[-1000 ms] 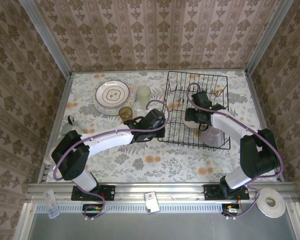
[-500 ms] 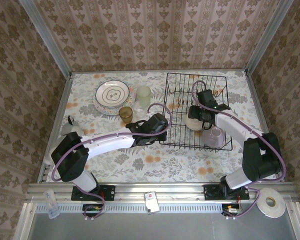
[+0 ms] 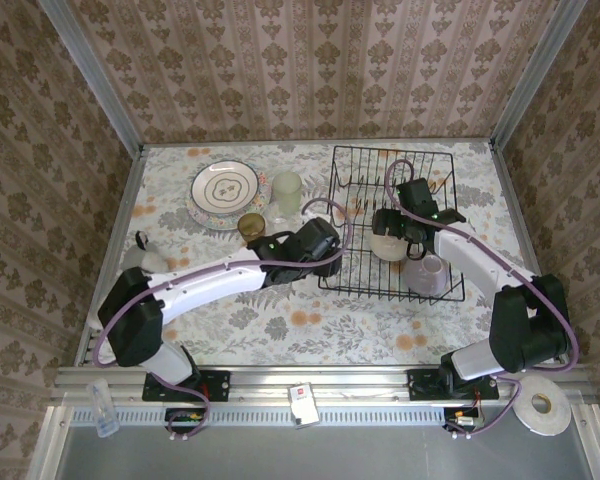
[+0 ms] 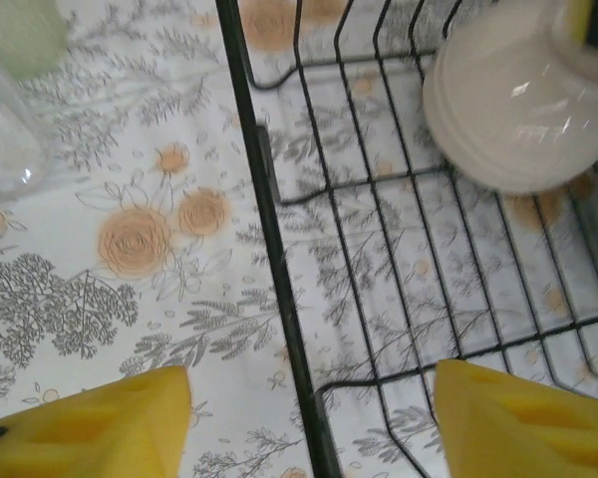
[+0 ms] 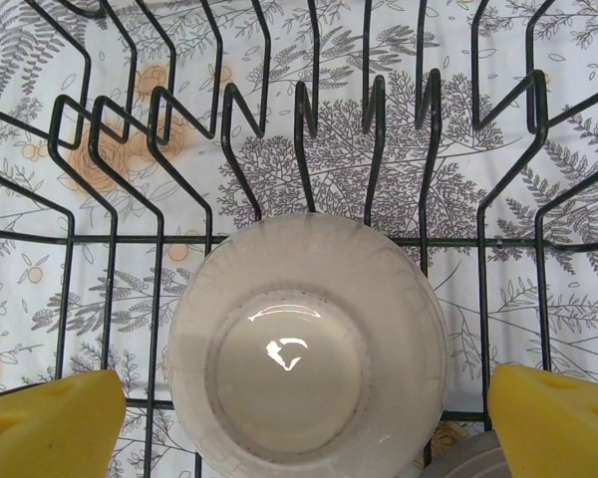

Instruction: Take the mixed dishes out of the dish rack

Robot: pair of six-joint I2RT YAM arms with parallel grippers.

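The black wire dish rack stands at the right of the table. A cream bowl lies upside down in it, with a lavender bowl at the rack's near right corner. My right gripper hangs over the cream bowl, open, its yellow fingertips wide on either side. The lavender bowl peeks in at the bottom. My left gripper is open, straddling the rack's left edge wire; the cream bowl lies ahead. White plates, a pale green glass and a brown cup sit on the table at the left.
A clear glass item stands between the green glass and the cup, close to my left arm. The rack's upright tines rise just beyond the cream bowl. Papered walls close in the table on three sides.
My right gripper has risen a little over the cream bowl. My left gripper has opened at the rack's left edge. The rack has nudged slightly.
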